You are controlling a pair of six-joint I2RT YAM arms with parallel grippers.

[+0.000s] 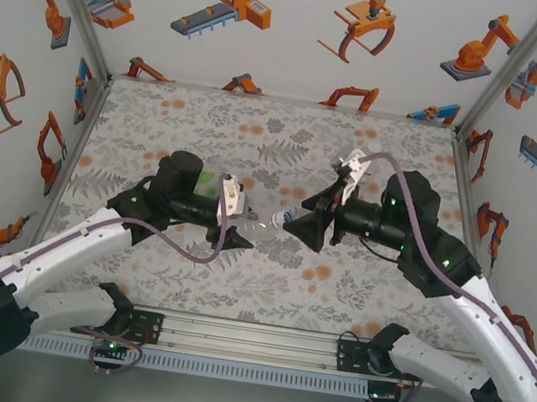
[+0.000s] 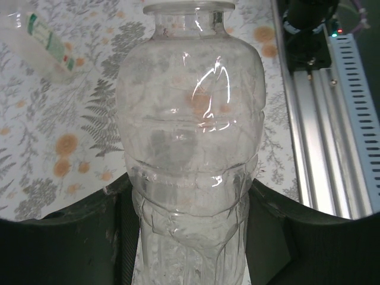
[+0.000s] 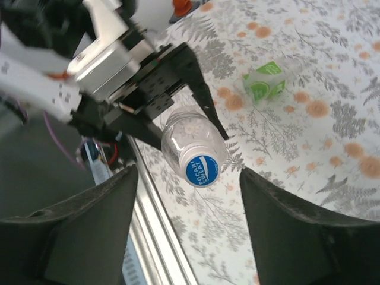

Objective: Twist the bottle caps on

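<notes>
The left gripper (image 1: 240, 225) is closed tight on the lower half of the plain bottle (image 2: 190, 136). It holds the bottle out sideways over the table (image 1: 160, 114). The bottle's long side runs from left to right, with its bottom end between the black fingers and its top pointing at the other arm. The bottle is clear, and I can see the flowers of the table right through it.

A blue cap (image 3: 202, 171) sits on the bottle's top and faces the right gripper (image 1: 293, 227). That gripper is open. The cap is still ahead of its two fingers, and neither one touches it. It holds nothing.

One more bottle lies on its side on the table. The green label bottle (image 3: 267, 83) lies behind the left arm. I cannot tell what is inside it.
</notes>
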